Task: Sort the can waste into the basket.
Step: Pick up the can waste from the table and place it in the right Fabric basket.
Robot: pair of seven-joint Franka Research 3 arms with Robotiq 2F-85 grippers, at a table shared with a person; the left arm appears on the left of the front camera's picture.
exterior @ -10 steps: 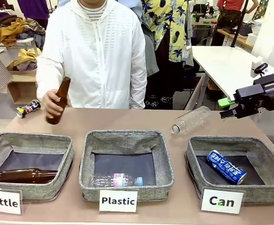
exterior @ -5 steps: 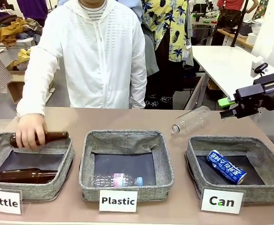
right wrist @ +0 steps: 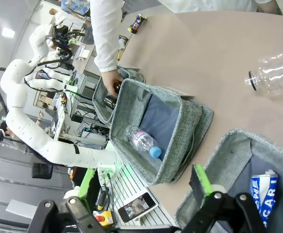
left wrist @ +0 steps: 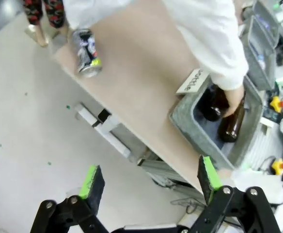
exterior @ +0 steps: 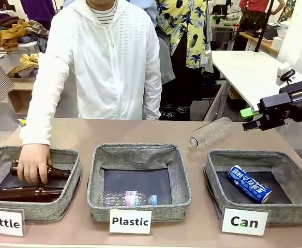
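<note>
Tan tabletop [exterior: 140, 132], shared by a two-armed robot and a person in a white jacket, carries three grey fabric bins in a row along the robot's side. At the robot's right stands the basket [exterior: 213, 175], marked by a white "Can" card [exterior: 244, 221]; the blue can [exterior: 250, 184] lies on its side on the dark lining. The black can [left wrist: 86, 46] lies on its side near the far left corner of the table, well apart from the basket.

The right gripper [exterior: 250, 119] hangs in the air beyond the basket's far right corner, jaws spread wide and empty. The left gripper [left wrist: 149, 177], seen from its wrist camera, is also spread wide with nothing between its green pads, and looks down on the floor beside the table.

The person's hand [exterior: 33, 163] rests on a brown bottle [exterior: 55, 172] inside the Bottle bin [exterior: 73, 160], above a second brown bottle [exterior: 29, 194]. A clear bottle [exterior: 129, 198] lies in the Plastic bin [exterior: 140, 150], and an empty clear bottle [exterior: 210, 132] lies on the table behind the basket.
</note>
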